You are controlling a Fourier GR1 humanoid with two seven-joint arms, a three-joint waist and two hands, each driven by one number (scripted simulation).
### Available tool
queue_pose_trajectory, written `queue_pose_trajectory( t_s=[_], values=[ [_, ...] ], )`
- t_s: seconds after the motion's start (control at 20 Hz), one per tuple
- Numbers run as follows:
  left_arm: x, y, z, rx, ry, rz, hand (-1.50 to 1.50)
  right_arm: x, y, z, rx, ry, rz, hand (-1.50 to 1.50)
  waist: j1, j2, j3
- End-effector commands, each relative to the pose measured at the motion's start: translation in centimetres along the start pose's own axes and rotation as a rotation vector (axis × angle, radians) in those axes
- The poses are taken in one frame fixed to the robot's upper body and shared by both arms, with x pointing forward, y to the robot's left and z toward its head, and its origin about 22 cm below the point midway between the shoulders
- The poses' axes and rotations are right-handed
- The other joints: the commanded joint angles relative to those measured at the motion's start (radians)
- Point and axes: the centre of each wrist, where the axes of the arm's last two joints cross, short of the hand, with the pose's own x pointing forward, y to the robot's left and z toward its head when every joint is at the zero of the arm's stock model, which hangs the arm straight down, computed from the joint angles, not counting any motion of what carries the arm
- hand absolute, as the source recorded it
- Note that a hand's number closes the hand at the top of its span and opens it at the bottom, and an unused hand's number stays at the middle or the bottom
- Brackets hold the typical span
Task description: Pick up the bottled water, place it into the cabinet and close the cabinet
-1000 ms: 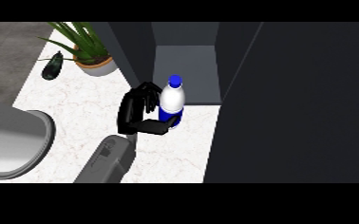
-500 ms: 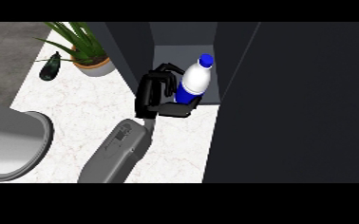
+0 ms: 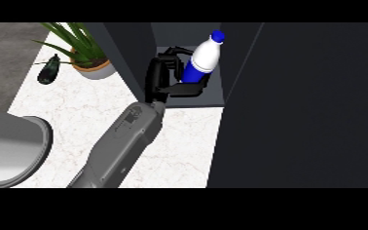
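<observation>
Inside the dark cabinet [image 3: 131, 58], the left hand's [image 3: 156, 78] fingers [image 3: 168, 57] curl around the tilted bottled water [image 3: 202, 61].

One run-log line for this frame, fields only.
phase: placing | left hand: curled round bottled water | bottled water: tilted, in cabinet opening | cabinet: open | right hand: not in view

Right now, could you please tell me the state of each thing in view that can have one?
bottled water: capped, tilted, held inside the cabinet's opening.
left robot hand: shut on the bottled water.
cabinet: open, not yet closed.
potted plant: upright on the counter.
dark object: lying on the counter, left of the potted plant, untouched.
right robot hand: not in view.
</observation>
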Motion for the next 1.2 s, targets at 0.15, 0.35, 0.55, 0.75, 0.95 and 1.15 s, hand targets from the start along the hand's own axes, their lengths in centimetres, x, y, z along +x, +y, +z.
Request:
queue_pose_trajectory(
  t_s=[0.15,0.35,0.55,0.75,0.95,1.15],
  values=[
    [-0.9,0.1,-2.0,0.089,0.049,-0.025,1.50,1.3,-0.9,1.4,-0.014,-0.028,0.006,-1.50,-0.010,0.003,0.000],
    [-2.3,0.7,-2.3,0.119,0.033,-0.127,1.50,1.5,-1.3,0.6,-0.013,-0.044,0.032,-1.50,-0.016,0.008,0.000],
    [-1.3,1.1,-4.6,0.159,0.038,-0.151,1.50,1.2,-0.8,1.1,-0.002,-0.037,0.002,-1.50,-0.021,0.011,0.000],
    [-2.3,1.5,-4.1,0.198,0.021,-0.247,1.50,1.9,-2.1,1.8,0.012,-0.053,0.007,-1.50,-0.025,0.009,0.001],
    [-2.3,1.9,-4.5,0.233,0.015,-0.243,1.50,0.6,-1.1,1.9,0.013,-0.055,0.011,-1.50,-0.039,0.013,0.000],
    [-2.6,2.3,-4.6,0.209,-0.018,-0.364,1.50,1.3,-2.0,2.1,0.009,-0.052,0.017,-1.50,-0.034,0.013,0.000]
  ],
)
